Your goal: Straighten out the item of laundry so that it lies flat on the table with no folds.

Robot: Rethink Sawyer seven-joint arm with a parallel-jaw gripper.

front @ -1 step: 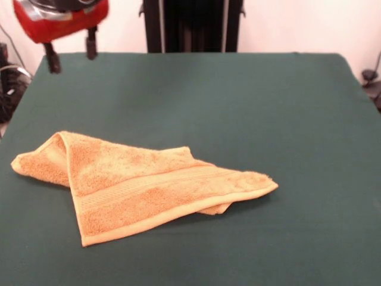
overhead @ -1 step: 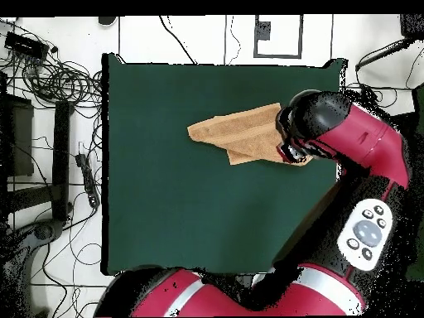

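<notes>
We saw the golden-orange towel [front @ -1 step: 137, 185] [overhead @ -1 step: 240, 134] lying crumpled on the dark green table [front @ -1 step: 268, 107] [overhead @ -1 step: 166, 207], folded over itself. A woven band ran near its front hem. One corner curled up at the front view's left, and another layer peeked out beneath the right end.

White wall [front @ -1 step: 297, 24] behind; pale floor [overhead @ -1 step: 50, 273] w/ tangled black cables [overhead @ -1 step: 58, 79], dark frame [overhead @ -1 step: 33, 166] alongside.

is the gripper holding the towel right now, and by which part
Nothing is held. The gripper hangs open high above the left end of the folded towel, which lies on the cloth untouched.
</notes>
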